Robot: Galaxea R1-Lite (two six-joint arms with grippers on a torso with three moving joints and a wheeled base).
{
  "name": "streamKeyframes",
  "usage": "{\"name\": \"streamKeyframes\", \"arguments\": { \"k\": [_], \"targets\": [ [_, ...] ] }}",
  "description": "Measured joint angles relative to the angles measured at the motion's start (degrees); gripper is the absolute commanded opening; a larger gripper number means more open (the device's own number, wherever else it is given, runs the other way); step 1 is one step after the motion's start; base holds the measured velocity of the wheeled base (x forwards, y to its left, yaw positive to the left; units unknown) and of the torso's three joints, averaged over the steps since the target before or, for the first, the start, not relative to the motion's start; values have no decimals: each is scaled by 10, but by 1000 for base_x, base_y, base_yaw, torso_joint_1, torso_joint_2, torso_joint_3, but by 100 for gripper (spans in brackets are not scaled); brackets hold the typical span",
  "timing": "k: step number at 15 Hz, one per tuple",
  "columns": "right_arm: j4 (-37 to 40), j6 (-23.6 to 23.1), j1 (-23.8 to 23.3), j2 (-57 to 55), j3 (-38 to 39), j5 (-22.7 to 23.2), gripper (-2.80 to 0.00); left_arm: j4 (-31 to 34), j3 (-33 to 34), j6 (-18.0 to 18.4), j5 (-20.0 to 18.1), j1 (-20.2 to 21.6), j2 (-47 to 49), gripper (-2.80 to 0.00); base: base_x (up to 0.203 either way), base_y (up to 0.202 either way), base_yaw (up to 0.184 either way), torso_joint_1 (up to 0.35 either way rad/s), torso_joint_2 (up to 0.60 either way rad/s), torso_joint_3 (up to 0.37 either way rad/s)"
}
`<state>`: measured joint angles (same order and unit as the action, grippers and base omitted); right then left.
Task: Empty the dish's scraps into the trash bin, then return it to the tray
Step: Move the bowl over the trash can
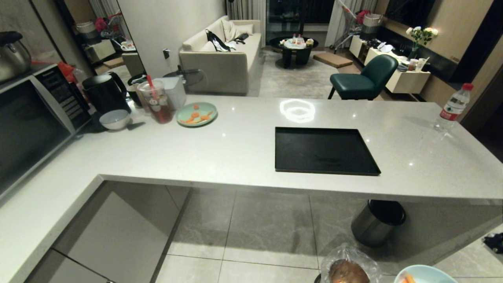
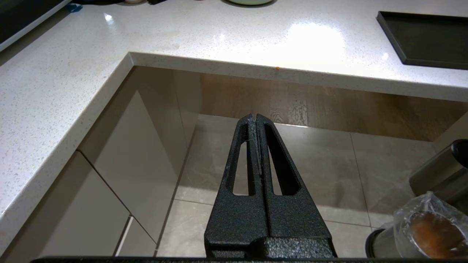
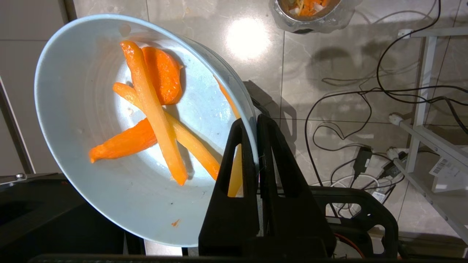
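The right gripper (image 3: 255, 122) is clenched on the rim of the dish (image 3: 109, 153) – scraps (image 3: 153, 109) inside – just beside the trash bin (image 1: 347, 271) at the head view's five o'clock, likely for tipping, while the tray (image 1: 324, 150) waits bare and the left gripper (image 2: 256, 118) hangs pressed together, idle.

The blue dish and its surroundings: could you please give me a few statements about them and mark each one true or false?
1. The right gripper is clamped on the rim of the dish. True.
2. The dish is already empty. False: the carrot scraps are in it.
3. The tray on the counter holds the dish. False: the tray is bare and the dish is held above the floor.
4. The left gripper is shut and holds nothing. True.
5. The trash bin stands on the counter. False: it is on the floor, beside the steel cylinder.
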<state>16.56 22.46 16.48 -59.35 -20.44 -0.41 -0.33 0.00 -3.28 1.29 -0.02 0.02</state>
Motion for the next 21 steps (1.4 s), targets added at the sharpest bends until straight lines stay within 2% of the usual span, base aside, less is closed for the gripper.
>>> {"name": "streamKeyframes", "arguments": {
  "k": [7,21],
  "targets": [
    [2,0,-1,-2,6,0,-280,0,0,0,0,0,0,-280,0,0,0,-13,23,19],
    [4,1,-10,-3,7,0,-280,0,0,0,0,0,0,-280,0,0,0,-128,315,179]
  ]
}}
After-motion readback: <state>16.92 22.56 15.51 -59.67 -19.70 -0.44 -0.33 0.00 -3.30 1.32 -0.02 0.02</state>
